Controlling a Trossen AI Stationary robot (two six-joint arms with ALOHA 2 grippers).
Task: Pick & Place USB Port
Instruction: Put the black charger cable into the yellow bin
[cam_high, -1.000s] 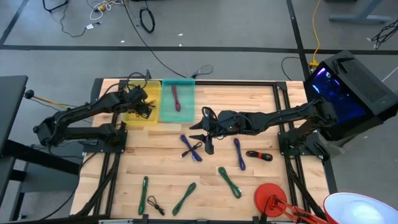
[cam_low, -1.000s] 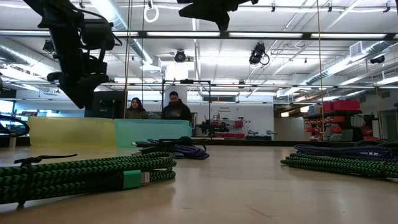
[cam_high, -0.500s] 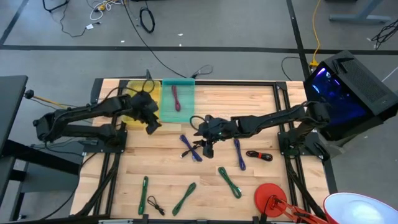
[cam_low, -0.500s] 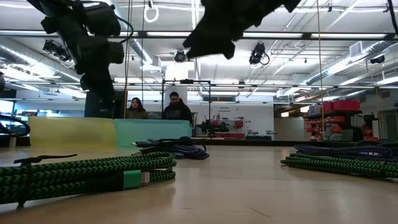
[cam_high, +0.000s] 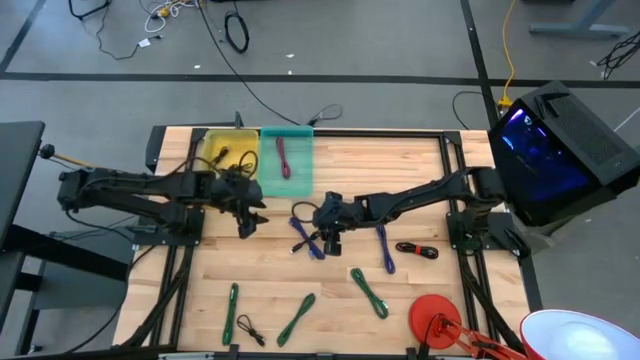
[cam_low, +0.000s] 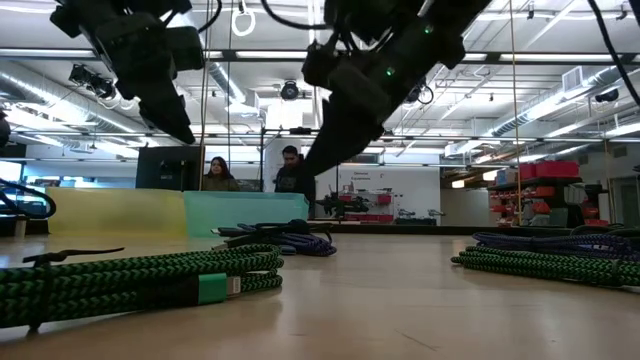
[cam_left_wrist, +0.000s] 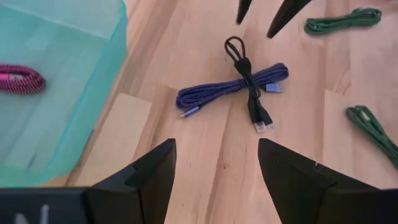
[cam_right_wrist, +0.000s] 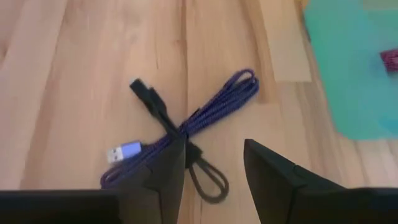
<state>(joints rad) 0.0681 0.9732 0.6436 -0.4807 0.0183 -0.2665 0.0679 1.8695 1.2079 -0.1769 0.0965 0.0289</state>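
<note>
Big open workshop around my bench, lights blazing overhead.

I see grey floor (cam_high: 380, 50) all round my wooden table (cam_high: 400, 165), loose black cords (cam_high: 236, 30) trailing across it. Strip lights (cam_low: 560, 100) and pipework run along the ceiling; two people (cam_low: 250, 172) sit beyond, red shelving (cam_low: 545, 185) far off, a red lamp (cam_high: 436, 318) at the near edge.

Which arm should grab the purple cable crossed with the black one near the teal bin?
Right, probably. The right gripper hangs open directly over the purple cable, which lies partly behind its left finger in its wrist view. The left gripper, also open, sits off to the side beside the teal bin.
</note>
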